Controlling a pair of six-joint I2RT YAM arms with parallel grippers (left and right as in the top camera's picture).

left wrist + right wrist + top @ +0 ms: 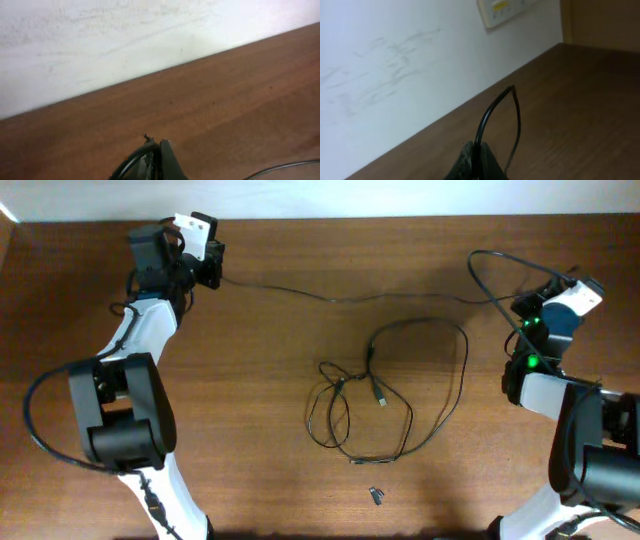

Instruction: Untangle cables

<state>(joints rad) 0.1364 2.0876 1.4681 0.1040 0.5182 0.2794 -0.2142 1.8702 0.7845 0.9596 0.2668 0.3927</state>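
We see our left hand [208,268] and right hand [522,306] each pinched tight on 1 thin black cable [350,298], stretched across the brown wooden tabletop [250,410]. The other thin black cables [340,381] lie looped and crossed mid-tabletop, around a silvery plug [381,398].

Black cables [340,383], brown table [260,380]

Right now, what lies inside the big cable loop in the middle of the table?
Inside the cable loop: a silvery plug on its cord and bare table. At the knot to its left, which strands pass underneath is hidden.
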